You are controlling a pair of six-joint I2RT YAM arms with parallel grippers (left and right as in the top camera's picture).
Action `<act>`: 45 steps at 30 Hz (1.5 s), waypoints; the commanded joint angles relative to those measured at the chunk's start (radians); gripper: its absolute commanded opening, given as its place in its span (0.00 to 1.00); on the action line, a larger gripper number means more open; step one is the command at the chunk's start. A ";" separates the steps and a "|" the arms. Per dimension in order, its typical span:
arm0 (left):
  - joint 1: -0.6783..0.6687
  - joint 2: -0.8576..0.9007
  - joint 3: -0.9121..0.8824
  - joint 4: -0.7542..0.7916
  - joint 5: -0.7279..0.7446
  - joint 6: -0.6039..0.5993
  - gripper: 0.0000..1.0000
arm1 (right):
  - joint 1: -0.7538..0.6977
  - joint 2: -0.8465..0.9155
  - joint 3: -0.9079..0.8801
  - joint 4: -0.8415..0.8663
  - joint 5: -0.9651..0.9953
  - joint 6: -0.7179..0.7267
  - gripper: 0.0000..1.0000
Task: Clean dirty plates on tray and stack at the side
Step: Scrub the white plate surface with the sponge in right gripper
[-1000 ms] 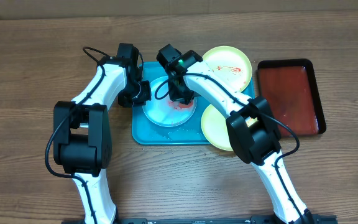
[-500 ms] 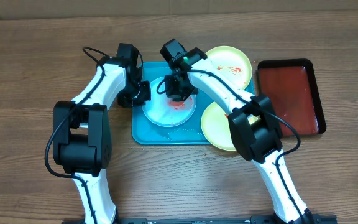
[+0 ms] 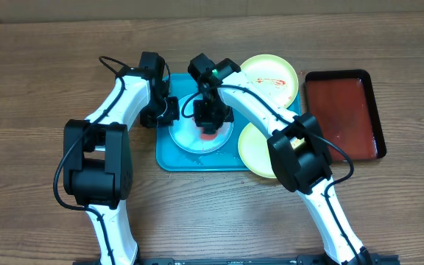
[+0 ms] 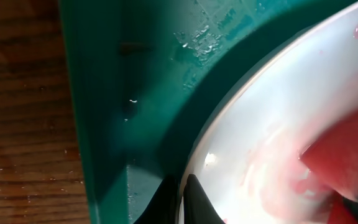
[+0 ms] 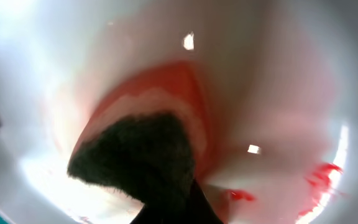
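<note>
The pale blue-white plate (image 3: 186, 138) lies flat in the left half of the turquoise tray (image 3: 169, 156). Your left gripper (image 3: 170, 112) is at the plate's 10 o'clock rim. In the left wrist view its fingers are closed with the rim pinched between them.

Your right gripper (image 3: 212, 118) is over the plate's centre, clamped on a red sponge (image 3: 210, 132) whose red face is pressed to the plate. Pink film and a red sauce streak (image 5: 321, 175) mark the plate surface.

A sauce-smeared yellow-green plate (image 3: 269, 77) sits at 2 o'clock from the pale plate. A second yellow-green plate (image 3: 255, 151) sits at 4 o'clock, overlapping the tray's rim. A dark red tray (image 3: 343, 110) lies at 3 o'clock on the wooden table (image 3: 50, 59).
</note>
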 commanded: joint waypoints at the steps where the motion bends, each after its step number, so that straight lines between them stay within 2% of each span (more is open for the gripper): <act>1: -0.003 0.014 -0.014 0.004 -0.023 0.000 0.04 | -0.014 0.010 -0.017 -0.030 0.251 -0.003 0.04; 4: -0.003 0.014 -0.014 0.005 -0.023 0.000 0.04 | -0.008 0.009 -0.018 -0.003 0.346 -0.003 0.04; 10: -0.003 0.014 -0.014 0.005 -0.023 0.000 0.04 | 0.005 0.013 -0.018 0.119 0.332 0.001 0.04; 17: -0.003 0.014 -0.014 0.005 -0.023 0.000 0.04 | 0.008 0.048 -0.019 0.217 -0.078 -0.051 0.04; 24: -0.003 0.014 -0.014 0.005 -0.023 0.000 0.04 | 0.027 0.047 -0.017 0.149 -0.280 -0.116 0.04; 27: -0.003 0.014 -0.014 0.004 -0.023 0.000 0.04 | 0.019 0.045 -0.017 0.068 -0.233 -0.128 0.04; 35: -0.003 0.014 -0.014 0.001 -0.023 0.000 0.04 | -0.067 0.027 -0.005 -0.084 0.116 -0.101 0.04; 39: -0.003 0.014 -0.014 0.001 -0.023 0.000 0.04 | -0.098 0.021 -0.004 -0.082 0.277 -0.107 0.04; 45: -0.003 0.014 -0.014 0.000 -0.023 0.000 0.04 | -0.093 0.021 -0.004 0.006 0.366 -0.158 0.04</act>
